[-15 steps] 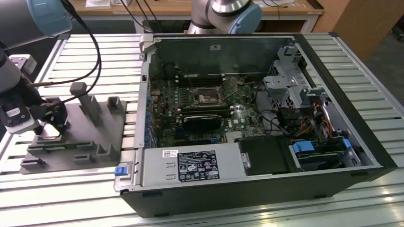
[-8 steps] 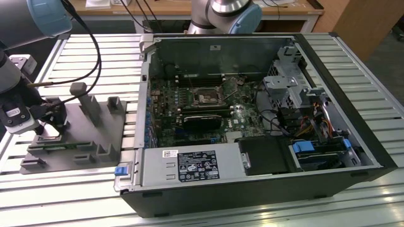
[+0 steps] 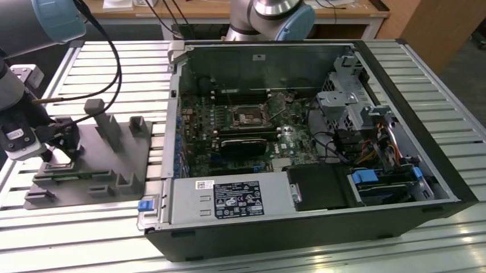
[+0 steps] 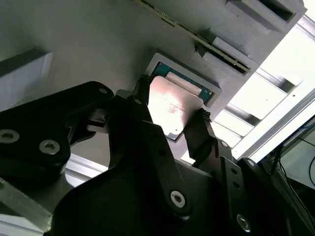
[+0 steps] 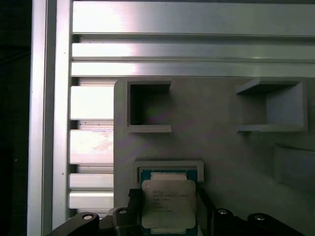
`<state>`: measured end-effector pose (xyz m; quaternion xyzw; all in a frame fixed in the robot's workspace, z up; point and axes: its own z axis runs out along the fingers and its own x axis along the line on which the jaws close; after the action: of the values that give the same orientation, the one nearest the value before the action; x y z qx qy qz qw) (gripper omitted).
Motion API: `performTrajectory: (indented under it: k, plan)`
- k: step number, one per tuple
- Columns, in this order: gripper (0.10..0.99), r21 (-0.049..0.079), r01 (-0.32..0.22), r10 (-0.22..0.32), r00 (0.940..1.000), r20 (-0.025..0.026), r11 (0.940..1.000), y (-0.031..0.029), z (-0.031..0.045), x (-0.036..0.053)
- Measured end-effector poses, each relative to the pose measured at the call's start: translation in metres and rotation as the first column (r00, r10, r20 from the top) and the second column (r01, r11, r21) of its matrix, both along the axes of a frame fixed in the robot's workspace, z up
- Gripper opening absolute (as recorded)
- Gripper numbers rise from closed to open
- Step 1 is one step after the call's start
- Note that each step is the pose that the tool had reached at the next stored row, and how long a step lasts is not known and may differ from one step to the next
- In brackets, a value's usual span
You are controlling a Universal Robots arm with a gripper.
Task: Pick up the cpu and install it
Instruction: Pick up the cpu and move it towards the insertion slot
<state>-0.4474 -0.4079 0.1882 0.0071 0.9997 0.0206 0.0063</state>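
The cpu (image 4: 173,105), a flat square chip with a shiny metal top, sits between my two black fingers. My gripper (image 4: 172,118) is shut on it, one finger (image 4: 142,96) on each side edge. In the first wrist view the cpu (image 5: 169,202) is held just over a shallow square pocket (image 5: 169,166), in the grey plastic tray (image 5: 221,147). In the exterior view my gripper (image 3: 59,152) is low over the tray (image 3: 99,182), at that view's left. The dark socket (image 3: 249,118) with a metal frame lies on the motherboard inside the open computer case (image 3: 448,170).
The tray carries upright blocks (image 3: 106,128) and open box-shaped pockets (image 5: 147,105). It rests on a slatted aluminium table (image 3: 456,91). A black cable (image 3: 114,62) hangs from my arm. Drive cages and wire bundles (image 3: 365,131) fill the case's right side. A second arm's base (image 3: 274,17) stands behind the case.
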Motion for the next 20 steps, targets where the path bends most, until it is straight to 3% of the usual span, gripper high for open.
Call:
performTrajectory:
  k: [10, 20]
  plan:
    - [0.533, 0.000, 0.000, 0.000, 1.0000, -0.0001, 1.0000, 0.0000, 0.0213, 0.0000]
    - [0.533, 0.005, 0.000, 0.000, 1.0000, -0.0001, 1.0000, 0.0000, 0.0305, 0.0000]
